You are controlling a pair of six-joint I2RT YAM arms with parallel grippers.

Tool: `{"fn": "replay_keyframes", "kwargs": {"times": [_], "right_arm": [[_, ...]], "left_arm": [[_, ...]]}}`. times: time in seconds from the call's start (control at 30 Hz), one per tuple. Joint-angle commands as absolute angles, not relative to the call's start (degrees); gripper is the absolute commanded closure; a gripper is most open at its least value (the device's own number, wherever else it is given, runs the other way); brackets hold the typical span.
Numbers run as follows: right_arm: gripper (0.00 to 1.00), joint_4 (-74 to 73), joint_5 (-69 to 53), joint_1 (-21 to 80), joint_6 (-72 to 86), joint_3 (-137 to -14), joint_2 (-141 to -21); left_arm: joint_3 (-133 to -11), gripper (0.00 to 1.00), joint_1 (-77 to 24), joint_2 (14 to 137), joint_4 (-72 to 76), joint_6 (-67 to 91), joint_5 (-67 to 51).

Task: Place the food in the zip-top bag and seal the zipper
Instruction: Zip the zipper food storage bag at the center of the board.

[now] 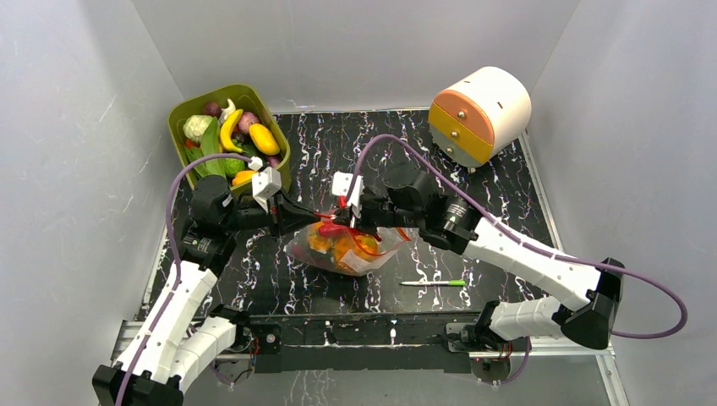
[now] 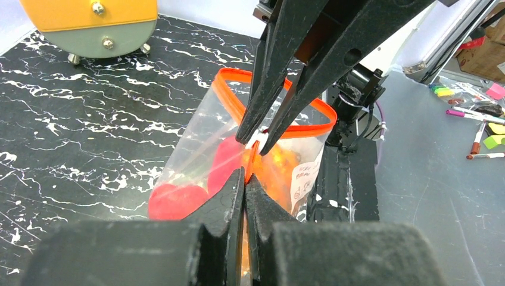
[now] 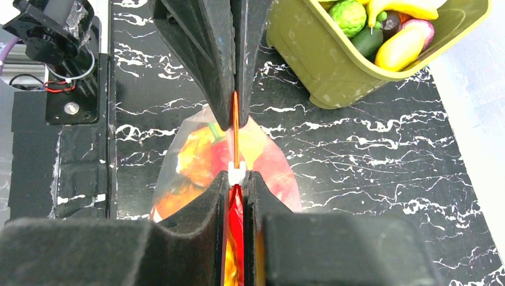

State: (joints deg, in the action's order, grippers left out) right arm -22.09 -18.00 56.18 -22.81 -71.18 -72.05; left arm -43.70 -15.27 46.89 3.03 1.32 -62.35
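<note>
Sealing goes well if the left fingers [image 2: 241, 189], clamped on the zipper [image 2: 238, 72], anchor it while the right fingers [image 3: 228, 186], pinching its white slider [image 3: 237, 174], pull straight along the bag [image 1: 365, 254], hanging above the counter [image 1: 507, 194] with food [image 1: 334, 245] inside.
</note>
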Motion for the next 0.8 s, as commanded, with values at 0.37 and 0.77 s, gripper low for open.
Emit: {"fn": "replay_keyframes", "kwargs": {"times": [0.37,0.77], "right_arm": [[1.0,-28.4,-14.0,53.9,-22.8,-68.2,-64.2],[1.0,-23.4,-20.1,53.9,-21.9,-70.2,-66.2]], "left_arm": [[-43.4,1.0,-14.8,44.9,11.4,8.0,-60.6],[-33.9,0.65,-14.8,46.6,35.3,20.5,-67.9]]}}
